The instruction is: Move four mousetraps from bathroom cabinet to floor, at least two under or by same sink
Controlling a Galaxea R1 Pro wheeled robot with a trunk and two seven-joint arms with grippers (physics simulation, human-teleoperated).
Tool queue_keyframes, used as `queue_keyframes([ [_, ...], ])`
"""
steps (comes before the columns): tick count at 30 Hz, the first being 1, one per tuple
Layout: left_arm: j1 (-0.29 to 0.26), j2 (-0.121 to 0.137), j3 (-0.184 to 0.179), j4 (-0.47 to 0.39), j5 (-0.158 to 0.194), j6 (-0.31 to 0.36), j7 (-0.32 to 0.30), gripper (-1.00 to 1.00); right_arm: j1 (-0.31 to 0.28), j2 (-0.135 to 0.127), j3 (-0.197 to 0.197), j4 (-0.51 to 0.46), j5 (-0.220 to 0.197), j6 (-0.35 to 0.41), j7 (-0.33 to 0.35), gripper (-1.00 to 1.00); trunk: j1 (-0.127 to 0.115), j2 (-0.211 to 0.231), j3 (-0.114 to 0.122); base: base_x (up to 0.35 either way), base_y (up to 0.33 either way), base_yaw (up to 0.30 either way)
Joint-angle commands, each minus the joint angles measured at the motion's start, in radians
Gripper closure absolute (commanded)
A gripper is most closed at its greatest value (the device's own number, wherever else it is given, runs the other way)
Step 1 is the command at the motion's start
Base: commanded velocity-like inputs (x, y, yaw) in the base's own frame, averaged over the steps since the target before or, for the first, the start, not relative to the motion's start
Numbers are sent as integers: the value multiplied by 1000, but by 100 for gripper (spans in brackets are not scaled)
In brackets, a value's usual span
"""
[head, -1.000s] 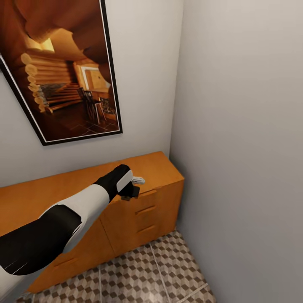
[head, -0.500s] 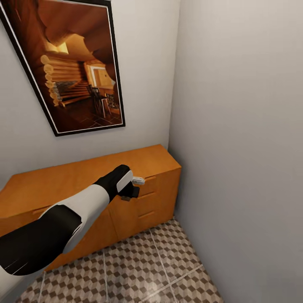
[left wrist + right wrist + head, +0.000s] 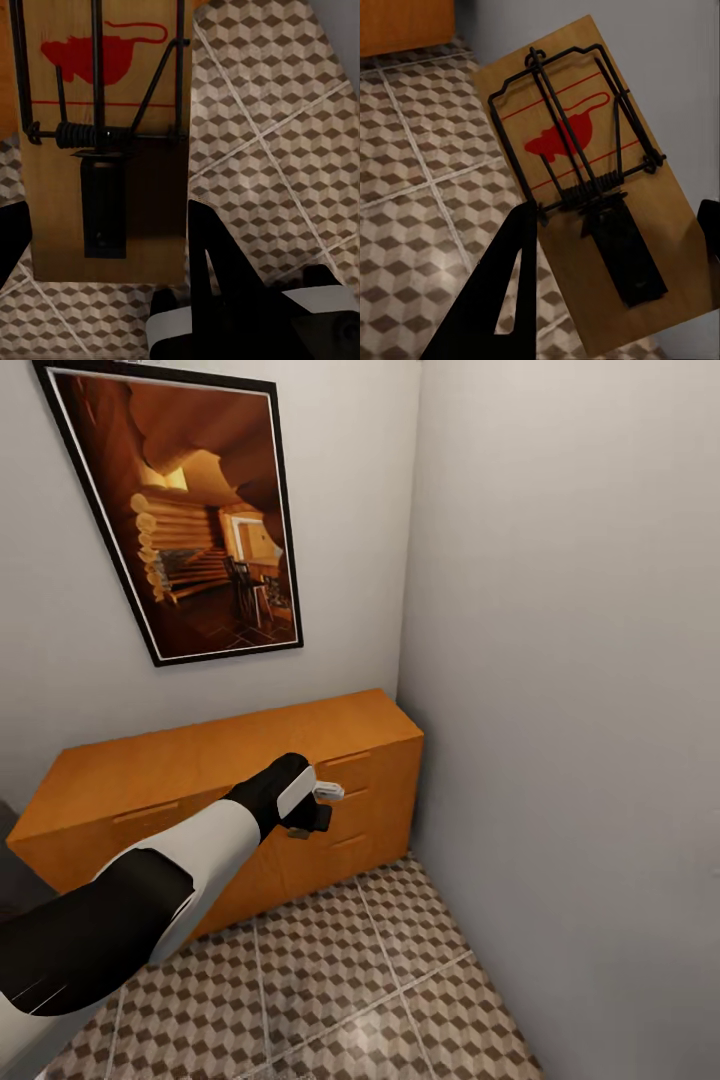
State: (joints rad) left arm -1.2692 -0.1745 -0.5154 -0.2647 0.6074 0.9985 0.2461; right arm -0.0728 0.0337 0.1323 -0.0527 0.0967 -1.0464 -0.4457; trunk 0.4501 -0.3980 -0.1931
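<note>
Landmark: the cabinet (image 3: 225, 770), a low orange-brown chest standing against the back wall, its right end in the room corner.

Head view: the left arm (image 3: 150, 880) reaches out in front of the cabinet's drawer fronts. The left gripper (image 3: 318, 805) sits level with the right-hand stack of bar handles. From this angle the fingers are too small to judge their spread, and no load is visible. A framed picture (image 3: 190, 520) of a log interior hangs on the wall above the cabinet. The bathroom floor (image 3: 330, 980), cube-patterned tile with pale grout, spreads out from the cabinet's base toward the camera.

Left wrist view adds what the head view lacks: a mousetrap (image 3: 105, 142) lies between the two dark fingers (image 3: 214, 262), the tan board with black spring wire and red mouse print facing the camera. The jaws stand about one board-width apart with a finger at each long edge; contact reads as a grip. Tile floor lies beneath the trap, and a strip of orange wood from the cabinet shows along one edge.

Right wrist view: a second mousetrap (image 3: 592, 187) lies between the right gripper (image 3: 615, 289) fingers, tilted diagonally, with the same wire and red print. One dark finger (image 3: 506, 289) overlaps the board's edge; the other shows only as a sliver at the frame edge. The jaws are held apart by the board. Tile floor, grey wall and a corner of the cabinet lie behind it.
</note>
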Motion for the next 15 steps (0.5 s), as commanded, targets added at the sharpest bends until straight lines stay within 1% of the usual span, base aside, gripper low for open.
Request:
queue_keyframes([
  [1,-1,0,-5,-1,7,3,5,100,-1,0,1,1,9,-1,-10,100,0,-2,-2,-342,0,0],
  [15,7,0,-5,-1,7,3,6,100,-1,-1,3,1,11,-1,-10,100,0,-2,-2,-342,0,0],
])
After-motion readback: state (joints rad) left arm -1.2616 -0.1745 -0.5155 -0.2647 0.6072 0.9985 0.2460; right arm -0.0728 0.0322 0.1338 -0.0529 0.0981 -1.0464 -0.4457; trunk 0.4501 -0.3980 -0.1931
